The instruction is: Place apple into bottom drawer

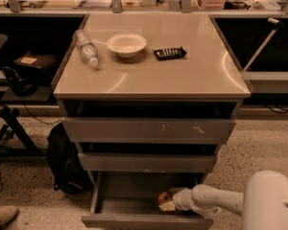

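In the bottom drawer [127,198], the tool [167,205] hides most of the apple [163,195].

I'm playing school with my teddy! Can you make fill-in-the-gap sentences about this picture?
1. The open drawer is the ____ one of three.
2. The claw is inside it, right by the ____.
3. On the cabinet top, the ____ lies on its side near the white bowl.
Missing words: bottom; apple; bottle.
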